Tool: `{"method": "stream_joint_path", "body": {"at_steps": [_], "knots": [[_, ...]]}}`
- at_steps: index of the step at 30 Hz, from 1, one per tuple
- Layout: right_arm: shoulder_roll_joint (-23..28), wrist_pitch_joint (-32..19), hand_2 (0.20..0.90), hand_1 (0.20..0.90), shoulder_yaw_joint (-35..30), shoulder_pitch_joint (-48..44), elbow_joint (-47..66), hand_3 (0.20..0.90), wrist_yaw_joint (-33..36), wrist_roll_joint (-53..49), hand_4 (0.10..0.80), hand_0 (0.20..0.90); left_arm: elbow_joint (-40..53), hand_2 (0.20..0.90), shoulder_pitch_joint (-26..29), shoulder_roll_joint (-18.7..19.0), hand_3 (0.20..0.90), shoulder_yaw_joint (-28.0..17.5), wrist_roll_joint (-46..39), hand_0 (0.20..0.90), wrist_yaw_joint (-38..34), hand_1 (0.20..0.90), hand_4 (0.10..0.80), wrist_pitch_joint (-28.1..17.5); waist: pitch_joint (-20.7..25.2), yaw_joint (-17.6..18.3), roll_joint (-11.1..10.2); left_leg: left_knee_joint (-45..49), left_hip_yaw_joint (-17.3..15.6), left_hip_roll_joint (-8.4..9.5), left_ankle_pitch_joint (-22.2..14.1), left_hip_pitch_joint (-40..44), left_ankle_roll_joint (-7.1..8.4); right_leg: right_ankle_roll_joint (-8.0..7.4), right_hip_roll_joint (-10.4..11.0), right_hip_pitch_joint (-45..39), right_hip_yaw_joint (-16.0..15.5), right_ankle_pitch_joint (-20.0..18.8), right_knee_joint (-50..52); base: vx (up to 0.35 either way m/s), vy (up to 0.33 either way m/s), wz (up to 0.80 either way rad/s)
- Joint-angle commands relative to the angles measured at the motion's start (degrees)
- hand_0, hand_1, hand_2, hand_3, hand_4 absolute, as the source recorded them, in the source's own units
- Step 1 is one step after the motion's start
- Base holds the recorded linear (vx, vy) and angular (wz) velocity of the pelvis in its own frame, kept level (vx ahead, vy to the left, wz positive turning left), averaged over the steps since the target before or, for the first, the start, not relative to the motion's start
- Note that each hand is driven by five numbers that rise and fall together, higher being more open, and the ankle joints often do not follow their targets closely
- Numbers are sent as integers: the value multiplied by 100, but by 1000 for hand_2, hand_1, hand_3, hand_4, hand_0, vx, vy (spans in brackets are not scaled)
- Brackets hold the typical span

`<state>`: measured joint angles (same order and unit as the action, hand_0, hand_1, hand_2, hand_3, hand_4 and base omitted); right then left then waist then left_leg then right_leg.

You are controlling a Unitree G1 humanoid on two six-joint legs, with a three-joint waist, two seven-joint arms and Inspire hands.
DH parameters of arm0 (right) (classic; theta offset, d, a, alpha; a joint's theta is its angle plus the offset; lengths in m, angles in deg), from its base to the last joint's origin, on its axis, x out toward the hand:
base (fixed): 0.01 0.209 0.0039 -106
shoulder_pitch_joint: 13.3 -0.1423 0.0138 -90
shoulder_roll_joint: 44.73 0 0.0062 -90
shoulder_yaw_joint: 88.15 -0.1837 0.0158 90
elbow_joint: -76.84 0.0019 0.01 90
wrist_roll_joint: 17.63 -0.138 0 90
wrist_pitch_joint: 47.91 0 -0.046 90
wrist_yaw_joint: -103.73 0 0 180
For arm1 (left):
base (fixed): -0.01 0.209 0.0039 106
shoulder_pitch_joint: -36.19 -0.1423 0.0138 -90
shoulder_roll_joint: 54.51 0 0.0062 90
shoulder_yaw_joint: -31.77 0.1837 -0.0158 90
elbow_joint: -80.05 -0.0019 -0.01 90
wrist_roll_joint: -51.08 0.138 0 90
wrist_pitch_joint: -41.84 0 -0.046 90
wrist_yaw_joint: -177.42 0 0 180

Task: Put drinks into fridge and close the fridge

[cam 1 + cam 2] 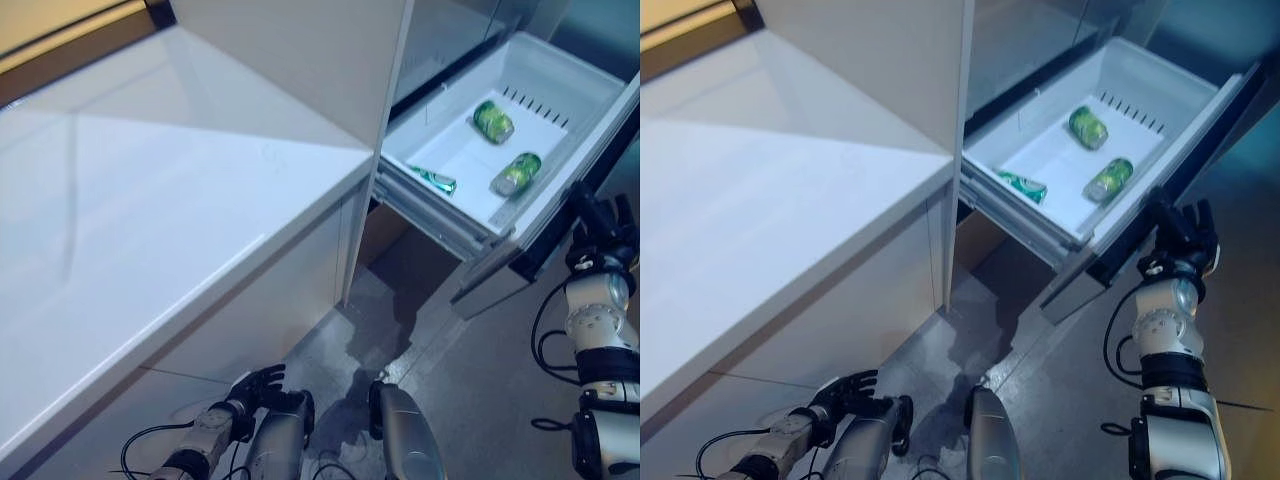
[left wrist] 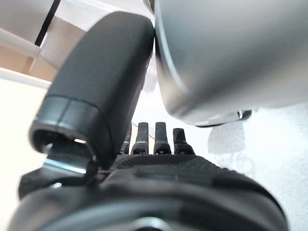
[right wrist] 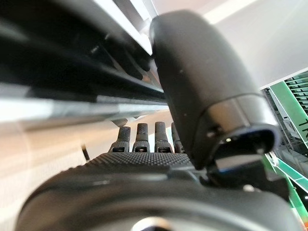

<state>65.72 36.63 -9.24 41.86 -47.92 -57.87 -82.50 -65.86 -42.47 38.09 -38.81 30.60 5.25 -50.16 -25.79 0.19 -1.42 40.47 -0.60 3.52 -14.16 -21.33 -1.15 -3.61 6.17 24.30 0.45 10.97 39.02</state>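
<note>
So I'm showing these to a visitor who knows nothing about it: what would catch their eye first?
Probably the pulled-out white fridge drawer at upper right, with three green cans lying on their sides inside. Next, the right hand, fingers straight, raised against the drawer's front, and the long white counter filling the left.

Drawer (image 1: 560, 185) pulled out, open above; three cans (image 1: 493, 121) inside; right hand (image 1: 1183, 235) at its front.

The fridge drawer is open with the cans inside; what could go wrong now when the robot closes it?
The three green cans lie loose on their sides in the drawer, so a hard push may roll them. The right hand is at the drawer's front edge with straight fingers; it could slip off or get pinched.
</note>
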Motion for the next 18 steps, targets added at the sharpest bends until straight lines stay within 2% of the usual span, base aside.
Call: {"method": "stream_joint_path", "body": {"at_steps": [1, 5, 10, 18], "knots": [[249, 240, 900, 900, 494, -601, 330, 900, -845, -337, 800, 900, 188, 900, -395, 77, 900, 85, -100, 900, -225, 900, 800, -57, 96, -314, -57, 347, 18, 338, -420, -109, -598, 520, -108, -258, -142, -195, -47, -77, 80, -36], [242, 578, 900, 900, 872, -963, 506, 900, -1690, -307, 800, 900, 329, 900, -408, 45, 900, -60, -181, 900, -271, 900, 800, -46, 34, -399, 0, 475, 39, 381, -402, -347, -587, 530, -156, 9, -152, -186, 117, -64, 84, -4], [293, 763, 900, 900, 1464, -1374, 703, 900, -2606, -203, 800, 900, 417, 900, -517, 128, 900, -82, -212, 900, -227, 900, 800, -56, 15, -546, 29, 300, 132, 408, -221, -398, -557, 482, -167, 78, -178, -294, 35, -23, 41, -12], [326, 806, 900, 900, 2240, -2533, 390, 900, -2710, 221, 800, 900, 504, 900, -479, 309, 900, 28, -382, 900, -151, 900, 800, -65, -54, -837, 118, -265, 398, 398, 124, -311, -485, 377, -73, -43, -310, -399, -236, -21, 11, 10]]}}
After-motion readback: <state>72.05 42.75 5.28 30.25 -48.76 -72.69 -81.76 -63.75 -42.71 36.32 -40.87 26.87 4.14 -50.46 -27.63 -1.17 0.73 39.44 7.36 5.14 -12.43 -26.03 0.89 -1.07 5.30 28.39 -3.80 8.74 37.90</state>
